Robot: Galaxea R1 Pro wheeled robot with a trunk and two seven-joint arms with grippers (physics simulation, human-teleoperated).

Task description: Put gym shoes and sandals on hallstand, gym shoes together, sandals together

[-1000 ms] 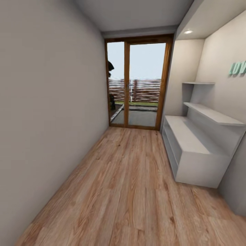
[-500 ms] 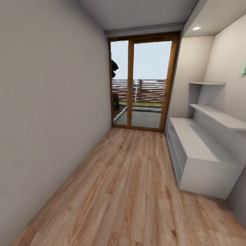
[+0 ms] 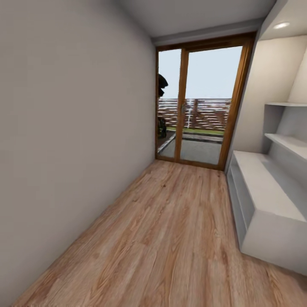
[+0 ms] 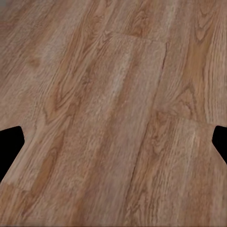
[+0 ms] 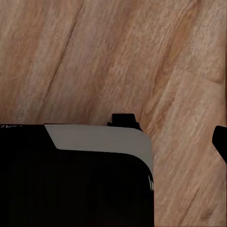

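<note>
Your head faces the floor (image 3: 170, 238), rack (image 3: 273, 204) at right; both sets of jaws stand wide, holding nothing.

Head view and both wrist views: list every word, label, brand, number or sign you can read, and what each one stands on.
No text can be read at this moment.
The black body with a grey edge in the right wrist view carries a faint pale mark at its upper corner, too small and blurred to read.
The hallstand, the grey wall, the glass door and the corridor floor carry no lettering.
</note>
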